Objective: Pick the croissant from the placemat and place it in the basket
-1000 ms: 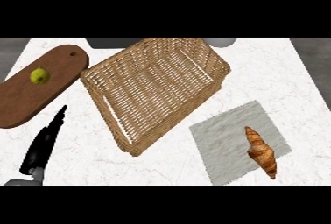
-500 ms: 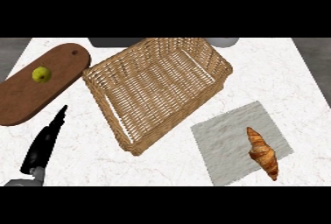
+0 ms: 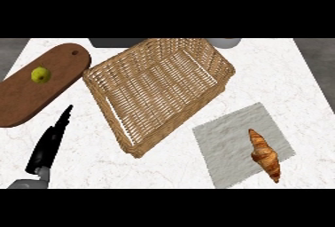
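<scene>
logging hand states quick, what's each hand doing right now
left hand: open, holding nothing, at the view's lower left
right hand: not in view

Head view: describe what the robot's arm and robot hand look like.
Only the left arm shows, at the lower left edge. The left robot hand is black, long and slim, narrowing to a point. Below it a short grey wrist joins a light grey forearm. No cables or markings are visible.

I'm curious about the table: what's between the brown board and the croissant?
The head view shows the wicker basket lying between the brown board and the croissant.
</scene>
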You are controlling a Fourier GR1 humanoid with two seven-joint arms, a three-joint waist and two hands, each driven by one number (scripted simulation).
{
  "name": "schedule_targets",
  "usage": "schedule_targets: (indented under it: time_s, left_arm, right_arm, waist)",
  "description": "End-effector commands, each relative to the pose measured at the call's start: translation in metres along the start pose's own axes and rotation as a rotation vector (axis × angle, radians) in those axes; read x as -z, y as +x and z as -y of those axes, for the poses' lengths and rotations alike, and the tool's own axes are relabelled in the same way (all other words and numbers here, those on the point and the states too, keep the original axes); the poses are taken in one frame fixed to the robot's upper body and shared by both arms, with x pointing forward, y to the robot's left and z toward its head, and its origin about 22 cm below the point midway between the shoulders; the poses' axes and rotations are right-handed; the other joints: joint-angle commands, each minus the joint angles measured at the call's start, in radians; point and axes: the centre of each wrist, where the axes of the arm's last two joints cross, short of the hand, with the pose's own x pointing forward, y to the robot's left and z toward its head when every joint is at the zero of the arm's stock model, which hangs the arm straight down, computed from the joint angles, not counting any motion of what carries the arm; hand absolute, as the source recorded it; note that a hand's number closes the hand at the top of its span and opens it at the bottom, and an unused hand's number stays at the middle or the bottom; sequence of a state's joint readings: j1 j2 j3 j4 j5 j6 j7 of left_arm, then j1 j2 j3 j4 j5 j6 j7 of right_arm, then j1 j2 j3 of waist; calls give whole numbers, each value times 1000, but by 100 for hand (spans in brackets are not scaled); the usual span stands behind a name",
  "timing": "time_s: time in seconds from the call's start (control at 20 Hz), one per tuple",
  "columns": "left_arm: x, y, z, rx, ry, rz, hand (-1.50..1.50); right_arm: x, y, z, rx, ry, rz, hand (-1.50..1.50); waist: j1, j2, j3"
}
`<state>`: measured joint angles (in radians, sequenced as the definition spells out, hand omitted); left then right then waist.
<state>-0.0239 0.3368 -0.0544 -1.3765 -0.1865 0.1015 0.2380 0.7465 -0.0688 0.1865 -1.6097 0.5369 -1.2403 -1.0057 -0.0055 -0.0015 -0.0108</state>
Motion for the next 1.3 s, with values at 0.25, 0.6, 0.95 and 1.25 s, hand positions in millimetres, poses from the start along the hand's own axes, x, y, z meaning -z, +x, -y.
schedule_targets:
  time_s: [0.25,0.6,0.95,1.25]
  left_arm:
    - [-5,-9,-5,9,-2,-2,0]
    - [3,10,-13,5,-13,17,0]
    - [9,5,-16,14,2,16,0]
    - [10,9,5,0,6,3,0]
  right_arm:
    - [2,-7,-31,-20,36,-31,-150]
    - [13,-9,-42,-5,41,-52,-150]
    - [37,-24,-59,-16,28,-76,-150]
    - [41,-25,-68,-4,43,-85,-150]
  waist:
    - [8,3,11]
    - [11,3,11]
    - [14,7,10]
    - [6,5,11]
